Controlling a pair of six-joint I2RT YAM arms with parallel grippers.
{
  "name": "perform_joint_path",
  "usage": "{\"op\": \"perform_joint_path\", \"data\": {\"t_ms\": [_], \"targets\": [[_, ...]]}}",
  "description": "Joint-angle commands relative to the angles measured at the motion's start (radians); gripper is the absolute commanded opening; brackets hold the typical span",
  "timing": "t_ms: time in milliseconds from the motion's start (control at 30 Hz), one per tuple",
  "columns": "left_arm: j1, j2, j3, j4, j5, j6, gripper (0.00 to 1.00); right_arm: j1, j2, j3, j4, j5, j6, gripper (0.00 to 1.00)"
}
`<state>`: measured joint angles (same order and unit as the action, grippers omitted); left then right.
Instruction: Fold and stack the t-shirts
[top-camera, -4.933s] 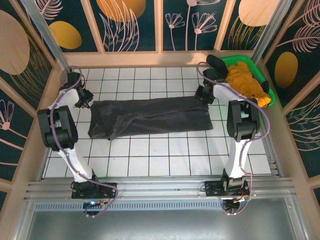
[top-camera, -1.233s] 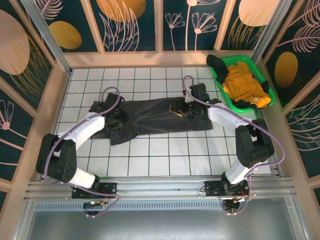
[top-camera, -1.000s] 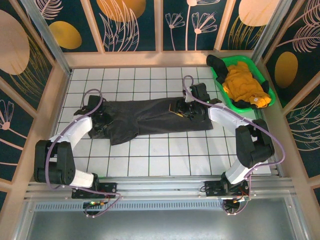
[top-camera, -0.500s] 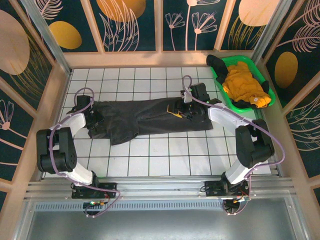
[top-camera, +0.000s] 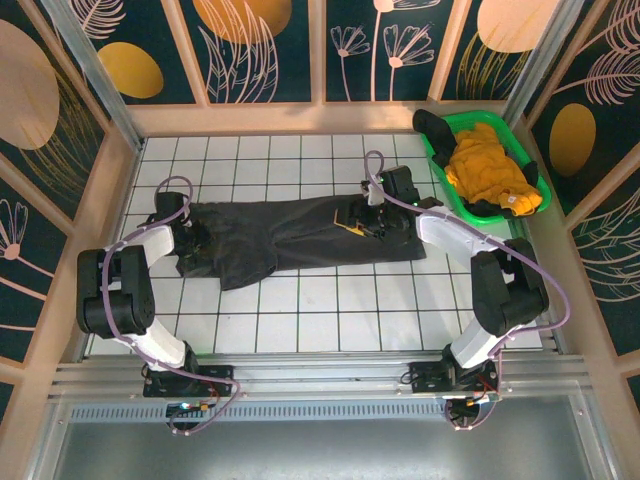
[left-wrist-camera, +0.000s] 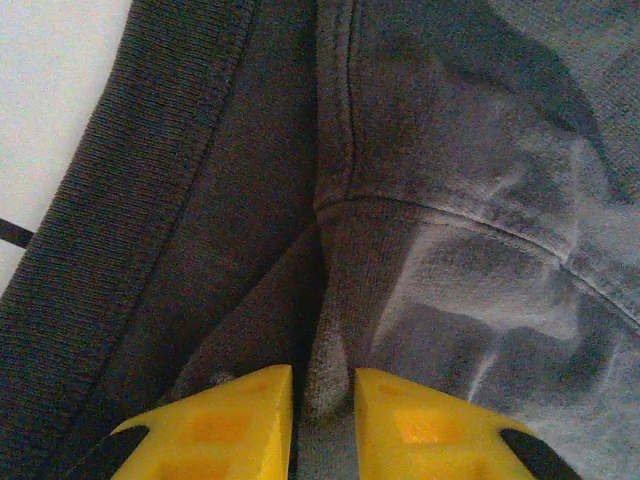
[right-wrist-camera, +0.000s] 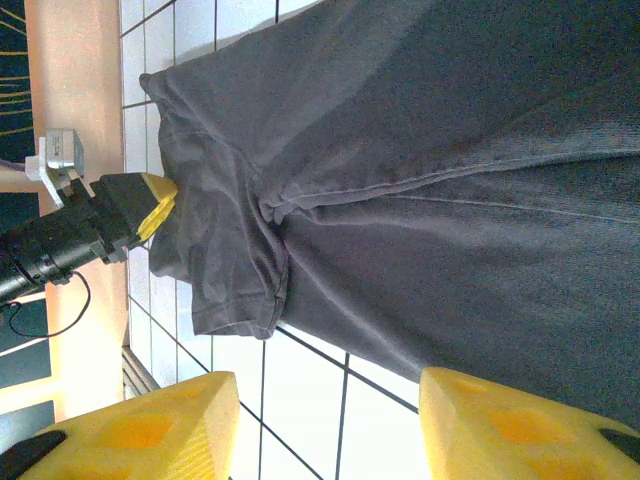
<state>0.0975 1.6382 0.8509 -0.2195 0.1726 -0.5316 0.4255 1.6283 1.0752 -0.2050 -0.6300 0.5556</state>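
**Left hand is closing on the grey shirt, right hand is partly open**

The dark grey t-shirt (top-camera: 300, 235) lies on the white tiled worktop (top-camera: 300, 310) as a long strip, running from left to right across the middle. Its left end is bunched and wider, with a part reaching toward the near edge. The right end lies flatter.

The left hand (left-wrist-camera: 322, 400) is at the left end of the strip. In the left wrist view its two yellow fingers (left-wrist-camera: 225, 420) are almost together. A narrow ridge of the grey cloth, just below the place where two seams meet, lies between them, not yet gripped.

The right hand (right-wrist-camera: 330, 430) is over the right half of the strip. Its fingers are partly open, and the edge of the shirt and some tiles show in the gap below. It seems to hang a little above the cloth, but I cannot tell this for sure.

The mustard yellow t-shirt (top-camera: 488, 162) lies crumpled in the green tray (top-camera: 462, 120) at the far right corner of the worktop, well apart from the grey one. A dark cloth (top-camera: 430, 125) lies at the far left corner of the tray.
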Motion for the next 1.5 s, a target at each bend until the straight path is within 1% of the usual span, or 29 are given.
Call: {"op": "perform_joint_path", "data": {"t_ms": [0,67,133,267,333,367,533,667,767,1000,1133,1300,1467], "targets": [[0.001,0.009,-0.002,-0.006,-0.012,0.033,0.24,0.004,-0.006,0.018,0.013,-0.010,-0.011,0.51],[0.001,0.007,-0.006,-0.001,-0.008,0.032,0.24,0.004,-0.003,0.018,0.016,-0.009,-0.008,0.51],[0.001,0.006,-0.007,0.006,0.005,0.029,0.21,0.004,-0.001,0.017,0.019,-0.008,-0.006,0.51],[0.000,-0.004,-0.006,0.004,0.020,0.027,0.10,0.004,0.004,0.023,0.018,-0.003,-0.006,0.51],[0.001,-0.009,0.000,-0.010,0.019,0.032,0.01,0.004,0.005,0.024,0.016,0.000,-0.007,0.51],[0.000,-0.015,0.002,-0.015,0.016,0.033,0.00,0.004,0.006,0.025,0.015,0.001,-0.006,0.51],[0.001,-0.057,0.028,-0.047,-0.006,0.009,0.00,0.004,0.009,0.029,0.012,0.006,-0.007,0.51],[0.001,-0.075,0.083,-0.098,-0.024,-0.044,0.00,0.002,0.010,0.034,0.004,0.013,-0.008,0.51],[0.001,-0.061,0.140,-0.148,-0.027,-0.075,0.00,-0.002,0.008,0.035,0.001,0.014,-0.010,0.51],[0.001,0.044,0.351,-0.311,-0.046,-0.087,0.00,-0.009,0.001,0.028,-0.002,0.016,-0.013,0.51],[0.000,0.145,0.457,-0.365,-0.048,-0.065,0.00,-0.010,-0.004,0.020,0.001,0.014,-0.011,0.51],[0.001,0.252,0.513,-0.405,-0.065,-0.038,0.00,-0.014,-0.013,0.010,0.001,0.018,-0.013,0.50],[0.001,0.317,0.526,-0.384,-0.161,-0.022,0.00,-0.023,-0.027,-0.007,0.000,0.051,-0.011,0.49]]}}
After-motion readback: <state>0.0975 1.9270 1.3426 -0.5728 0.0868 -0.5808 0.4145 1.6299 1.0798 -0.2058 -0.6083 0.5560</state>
